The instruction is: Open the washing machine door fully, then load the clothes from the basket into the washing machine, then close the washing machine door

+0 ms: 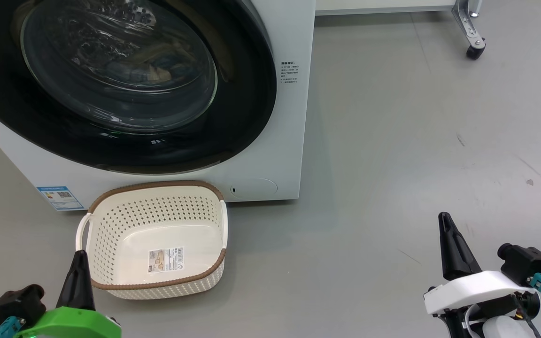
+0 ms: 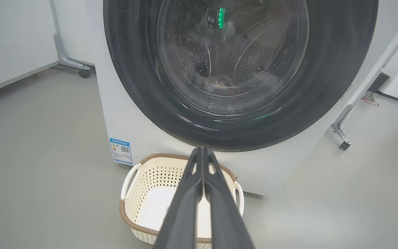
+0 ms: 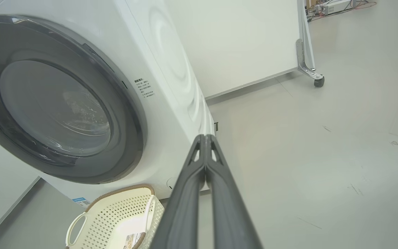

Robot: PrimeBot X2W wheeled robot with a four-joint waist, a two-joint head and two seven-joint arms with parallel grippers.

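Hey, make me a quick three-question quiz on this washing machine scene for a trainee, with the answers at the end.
1. True or false: the washing machine door sits shut against the washing machine.
2. Multiple choice: what lies in the basket? A) folded towels B) nothing but its barcode label C) a detergent bottle
3. Fill in: the left gripper and the right gripper each have their two fingers pressed ___, holding nothing.
Key: 1 true; 2 B; 3 together.
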